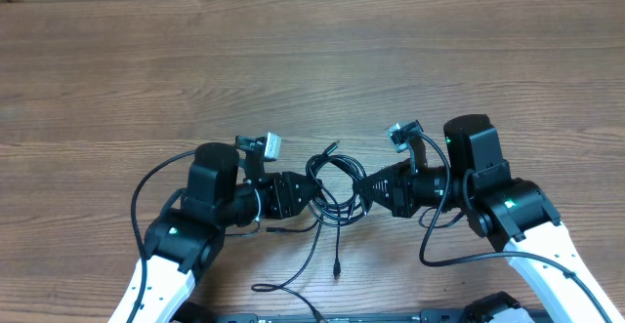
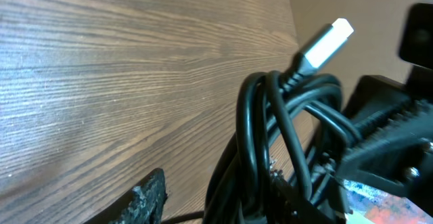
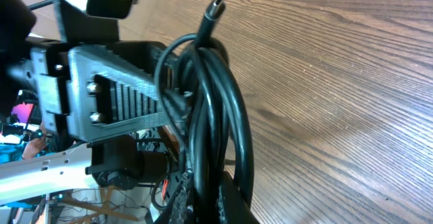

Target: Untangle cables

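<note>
**A:** Brown wood-grain table (image 1: 312,50), with both arms reaching in from its near edge. What are the tips doing?

**B:** The right gripper (image 1: 369,188) has its jaws pressed together. In its own wrist view the cables (image 3: 210,116) run straight down into its fingertips, so it is pinching them.

**A:** And the other?

**B:** The left gripper (image 1: 299,194) meets the same bundle from the opposite side. I cannot tell whether its jaws grip. Its wrist view shows one ragged dark finger (image 2: 149,197) at the bottom left, and the cords drop out of frame beside it.

**A:** Where does the tangle sit?

**B:** The overhead view puts it between the two tips, near the middle of the near edge. Loops bulge toward the far edge. Loose tails trail back toward the near edge, and one tail (image 1: 336,255) ends in a small plug.

**A:** What does the overhead view miss?

**B:** Close detail of the plug ends. The left wrist view shows a silver-white plug (image 2: 328,45) sticking up from the loops, with the right gripper's ribbed pad just beside them. The right wrist view shows a slim dark plug (image 3: 211,14) pointing up, and the loops cross the left gripper's ribbed finger (image 3: 115,95).
</note>
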Robot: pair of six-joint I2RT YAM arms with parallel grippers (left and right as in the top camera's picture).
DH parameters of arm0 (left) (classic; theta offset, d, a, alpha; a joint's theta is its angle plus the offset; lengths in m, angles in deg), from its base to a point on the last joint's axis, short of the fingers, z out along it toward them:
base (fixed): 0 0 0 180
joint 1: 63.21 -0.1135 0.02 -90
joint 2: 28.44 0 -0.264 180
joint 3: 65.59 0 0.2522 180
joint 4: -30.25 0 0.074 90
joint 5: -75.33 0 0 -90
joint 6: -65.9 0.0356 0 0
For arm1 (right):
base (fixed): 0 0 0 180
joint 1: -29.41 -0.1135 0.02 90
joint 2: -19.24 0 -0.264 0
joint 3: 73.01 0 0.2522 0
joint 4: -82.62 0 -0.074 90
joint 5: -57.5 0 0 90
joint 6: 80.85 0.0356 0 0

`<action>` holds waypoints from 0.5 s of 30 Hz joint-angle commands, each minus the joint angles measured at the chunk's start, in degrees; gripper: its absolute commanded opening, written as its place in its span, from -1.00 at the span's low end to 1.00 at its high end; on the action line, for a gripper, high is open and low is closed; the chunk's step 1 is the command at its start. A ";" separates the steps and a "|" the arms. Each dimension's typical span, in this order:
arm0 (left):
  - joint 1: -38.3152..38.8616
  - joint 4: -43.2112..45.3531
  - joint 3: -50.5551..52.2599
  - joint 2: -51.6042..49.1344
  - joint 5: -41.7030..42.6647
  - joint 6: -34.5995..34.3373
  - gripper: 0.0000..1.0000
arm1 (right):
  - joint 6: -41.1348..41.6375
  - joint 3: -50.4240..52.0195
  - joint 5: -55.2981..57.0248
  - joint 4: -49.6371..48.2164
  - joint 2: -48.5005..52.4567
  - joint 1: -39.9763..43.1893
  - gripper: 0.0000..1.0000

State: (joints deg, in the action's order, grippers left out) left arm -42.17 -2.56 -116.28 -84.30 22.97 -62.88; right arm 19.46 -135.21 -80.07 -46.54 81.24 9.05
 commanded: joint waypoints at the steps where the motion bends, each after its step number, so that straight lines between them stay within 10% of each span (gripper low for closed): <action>1: 0.15 0.26 -1.07 -2.16 -1.18 -0.66 -0.12 | -0.15 -1.49 -1.53 -0.55 -0.59 -0.33 -0.92; 15: -3.54 -4.79 -1.14 0.83 -0.17 3.26 -0.17 | -0.17 -1.49 -0.44 -0.52 -0.59 -0.33 -0.92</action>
State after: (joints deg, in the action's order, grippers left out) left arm -43.62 -5.55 -116.33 -85.26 23.83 -62.49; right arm 19.44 -135.21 -80.05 -46.52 81.24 8.92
